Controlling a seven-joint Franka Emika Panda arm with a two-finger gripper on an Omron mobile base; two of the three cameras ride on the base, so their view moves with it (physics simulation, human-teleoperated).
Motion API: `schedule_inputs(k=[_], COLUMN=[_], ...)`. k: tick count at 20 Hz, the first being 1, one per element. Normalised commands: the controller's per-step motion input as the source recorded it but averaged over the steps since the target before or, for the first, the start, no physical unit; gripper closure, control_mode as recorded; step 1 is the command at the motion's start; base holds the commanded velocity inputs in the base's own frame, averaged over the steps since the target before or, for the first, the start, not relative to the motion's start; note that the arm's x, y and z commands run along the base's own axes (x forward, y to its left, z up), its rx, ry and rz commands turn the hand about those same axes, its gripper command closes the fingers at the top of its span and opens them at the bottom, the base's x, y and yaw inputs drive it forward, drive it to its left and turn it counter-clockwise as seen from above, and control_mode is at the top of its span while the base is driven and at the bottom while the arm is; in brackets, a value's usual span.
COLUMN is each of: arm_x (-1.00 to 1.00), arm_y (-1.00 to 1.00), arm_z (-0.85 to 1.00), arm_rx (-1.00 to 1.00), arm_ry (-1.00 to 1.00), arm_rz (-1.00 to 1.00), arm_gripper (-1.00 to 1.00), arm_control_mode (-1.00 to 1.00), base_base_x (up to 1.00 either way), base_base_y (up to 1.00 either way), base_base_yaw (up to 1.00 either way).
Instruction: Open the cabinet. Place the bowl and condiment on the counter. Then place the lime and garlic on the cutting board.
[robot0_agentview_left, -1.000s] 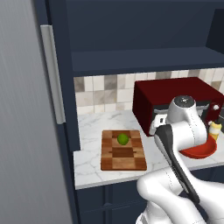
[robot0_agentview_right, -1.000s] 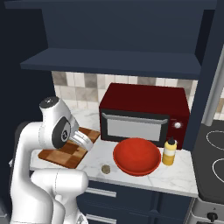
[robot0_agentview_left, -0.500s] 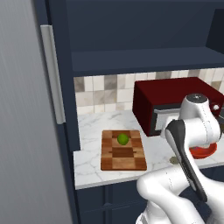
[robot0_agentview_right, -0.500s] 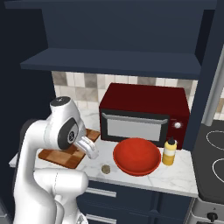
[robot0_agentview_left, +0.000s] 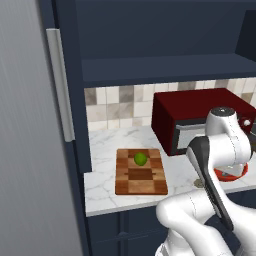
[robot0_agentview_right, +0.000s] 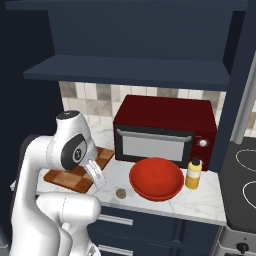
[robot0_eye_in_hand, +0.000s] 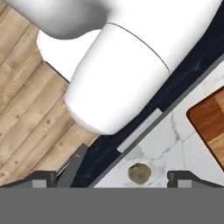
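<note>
The cabinet (robot0_agentview_left: 150, 35) stands open, its door (robot0_agentview_left: 30, 150) swung out at the left. On the counter (robot0_agentview_right: 200, 202) sit the red bowl (robot0_agentview_right: 156, 178) and the yellow condiment (robot0_agentview_right: 193, 173), both in front of the microwave. The lime (robot0_agentview_left: 140, 159) rests on the cutting board (robot0_agentview_left: 141, 175). The garlic (robot0_agentview_right: 120, 193) lies near the counter's front edge, between board and bowl. My gripper (robot0_eye_in_hand: 111, 177) hangs open above the garlic (robot0_eye_in_hand: 139, 173), which shows between the fingertips (robot0_eye_in_hand: 43, 177), a little toward one side. In the right base view the hand (robot0_agentview_right: 96, 174) is just left of the garlic.
A dark red microwave (robot0_agentview_right: 165, 132) fills the back of the counter. A stove (robot0_agentview_right: 245, 185) lies to the right. The right cabinet door (robot0_agentview_right: 240, 85) hangs open beside the microwave. Below the counter edge run navy drawers with a silver handle (robot0_eye_in_hand: 140, 130).
The arm has swung right, away from the cutting board toward the bowl side. The lime, bowl, condiment and garlic have stayed put. The gripper stays open.
</note>
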Motion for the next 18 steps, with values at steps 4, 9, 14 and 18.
schedule_inputs(k=[4,9,14,18], arm_x=[-0.03,-0.08,-0.13,-0.01], arm_y=[-0.29,-0.47,-0.24,0.0], arm_z=[-0.05,-0.09,-0.13,-0.16], arm_rx=[0.0,0.0,0.0,0.0], arm_ry=[0.0,0.0,0.0,0.0], arm_rz=[-0.08,0.0,0.0,0.0], arm_gripper=[-1.0,-1.0,-1.0,-1.0], arm_control_mode=[-1.0,-1.0,-1.0,-1.0], base_base_x=[0.0,0.0,0.0,0.0], base_base_y=[0.0,0.0,0.0,0.0], base_base_yaw=[0.0,0.0,0.0,0.0])
